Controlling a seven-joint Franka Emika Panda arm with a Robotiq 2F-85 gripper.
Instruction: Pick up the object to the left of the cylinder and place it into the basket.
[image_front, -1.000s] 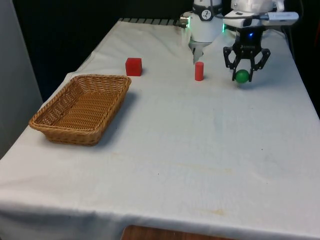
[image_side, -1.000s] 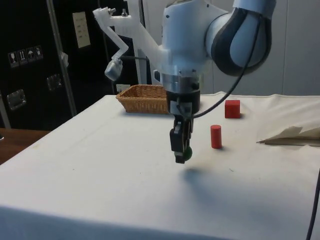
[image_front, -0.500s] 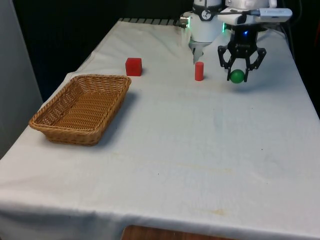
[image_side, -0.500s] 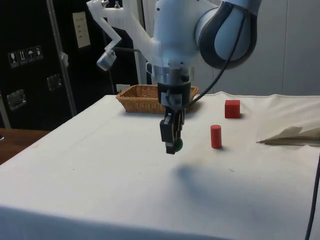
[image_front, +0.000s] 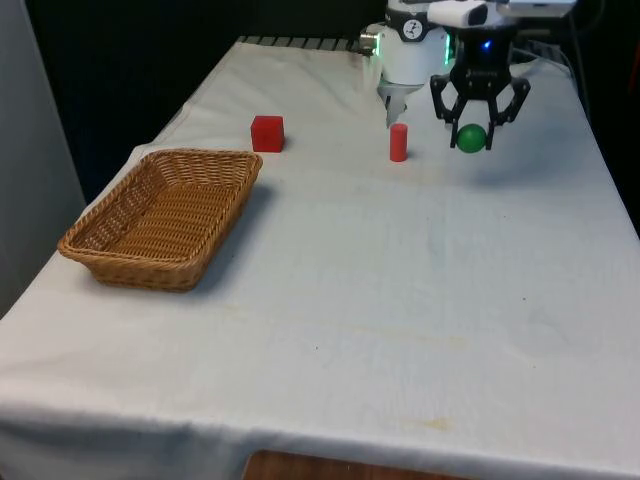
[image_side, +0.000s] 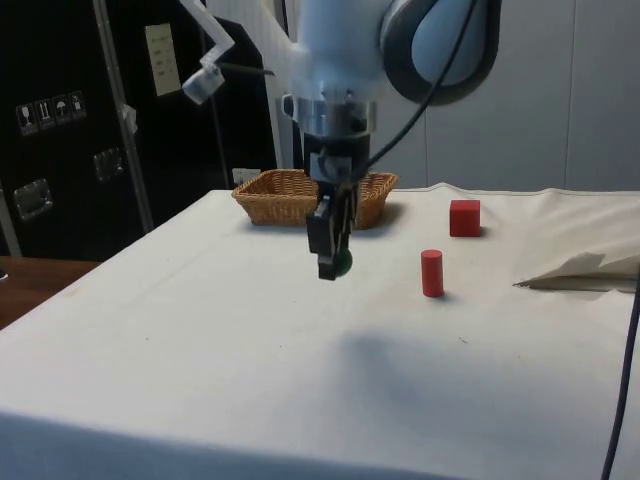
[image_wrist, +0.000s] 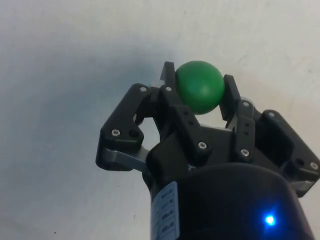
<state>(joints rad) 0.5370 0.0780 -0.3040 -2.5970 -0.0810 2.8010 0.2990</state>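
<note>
Two fingers of my tool (image_front: 471, 128) clamp the green ball (image_front: 471, 138), held clear above the counter (image_front: 400, 300) beside the red cylinder (image_front: 398, 142). I should carry it high past that cylinder toward the wicker basket (image_front: 160, 215), releasing only above its middle.

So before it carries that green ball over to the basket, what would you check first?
1. Ball held: the gripper is shut on the green ball. Ok.
2. Ball lifted: in the side view the ball hangs above the white cloth. Ok.
3. Basket ready: the basket sits upright, nothing inside. Ok.
4. Obstacles: the red cylinder and red cube stand to one side of the straight path from ball to basket; the ball looks about level with the cylinder's top. Ok.
5. Right object: the ball is on the front view's right of the cylinder, the robot's left. Ok.
</note>
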